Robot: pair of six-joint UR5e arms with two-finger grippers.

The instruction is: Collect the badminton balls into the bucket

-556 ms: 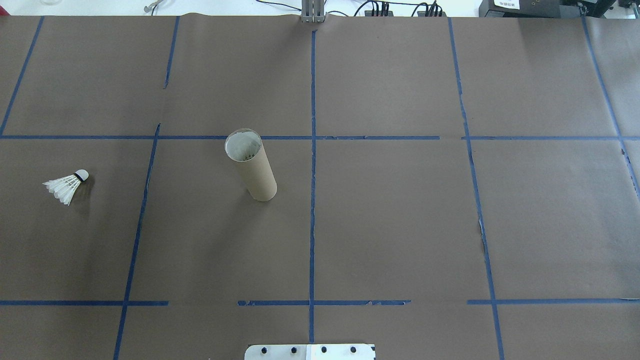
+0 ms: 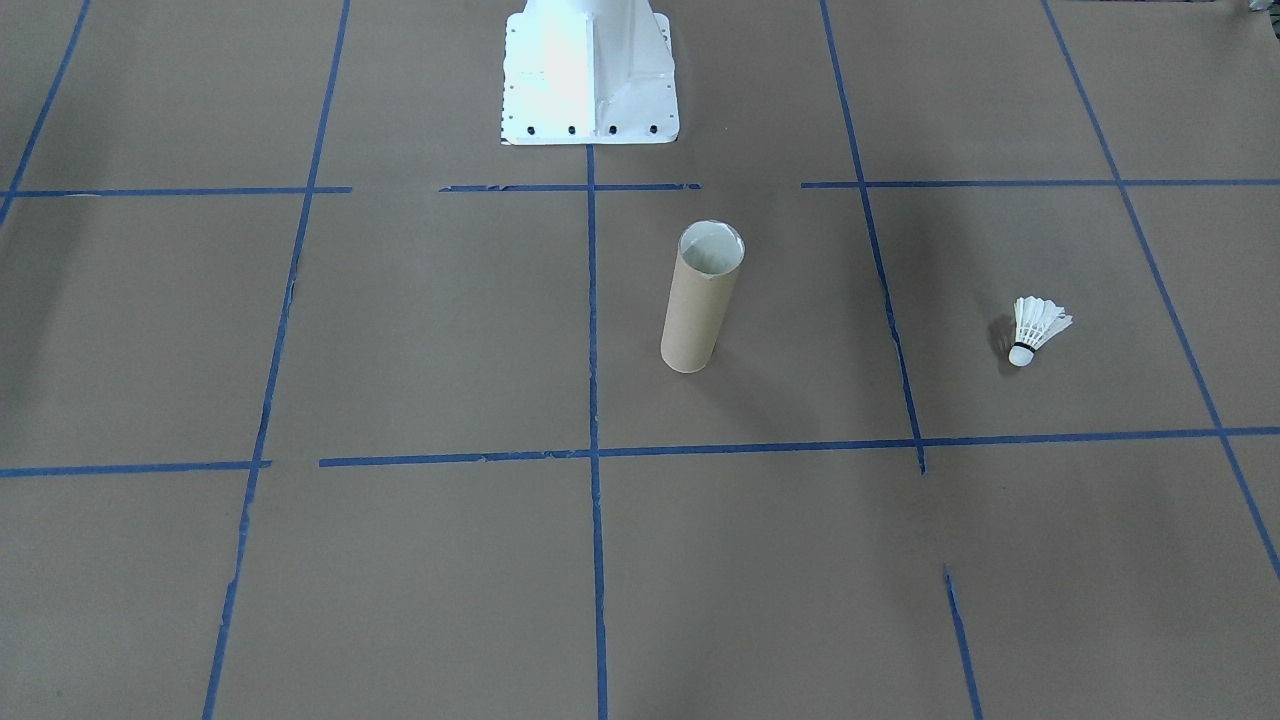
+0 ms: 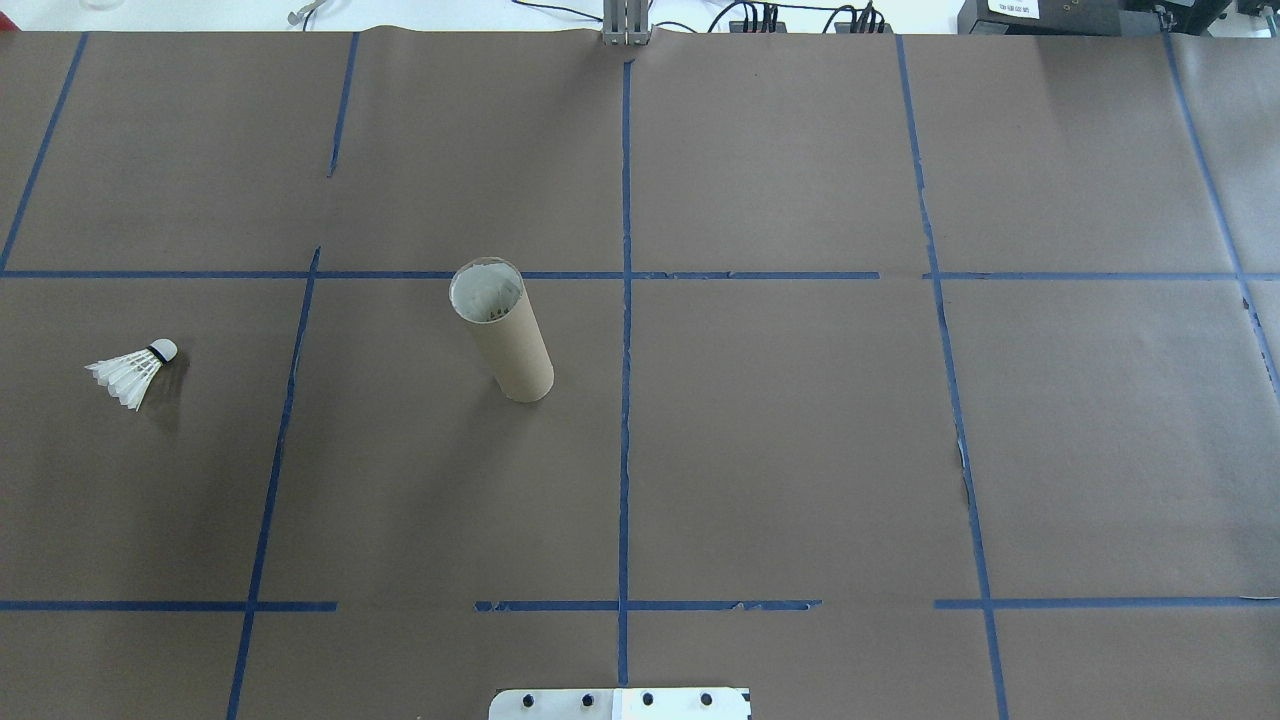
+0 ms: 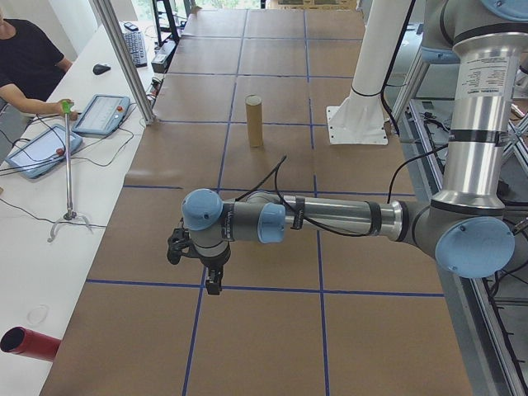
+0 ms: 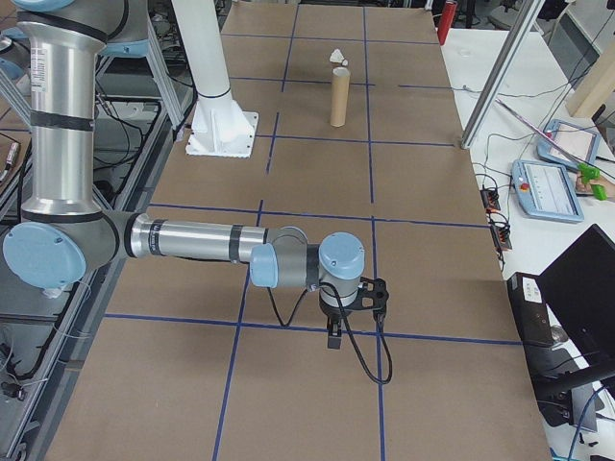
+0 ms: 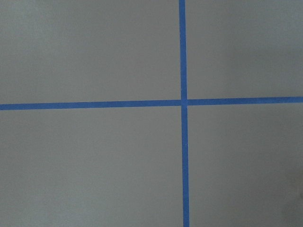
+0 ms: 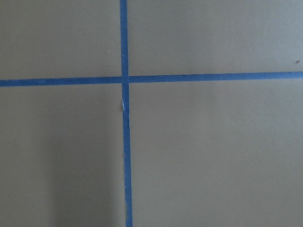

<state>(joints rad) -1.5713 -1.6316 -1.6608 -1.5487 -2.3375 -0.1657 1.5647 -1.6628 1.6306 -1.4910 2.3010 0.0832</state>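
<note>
1. Change since the overhead picture of a moment ago: none observed; the small white feather shuttlecock with a rounded cork tip and thin black band (image 3: 135, 372) and the tall narrow brown cardboard tube (image 3: 501, 331) lie exactly where they did
2. Shuttlecock location: on its side on the brown paper-covered table with blue tape grid lines (image 3: 780, 450), well apart from the tube, on the robot's left half
3. Tube: upright, mouth open; something pale shows within, not identifiable
4. Left gripper (image 4: 198, 256): seen only in the side view, hanging over the table's left end; fingers' state cannot be told
5. Right gripper (image 5: 351, 312): likewise seen only from the side, at the far right end; cannot tell
6. Both wrist views show only tape crossings
7. Judgement: collection not yet begun; the left arm appears better placed to reach the shuttlecock
</note>
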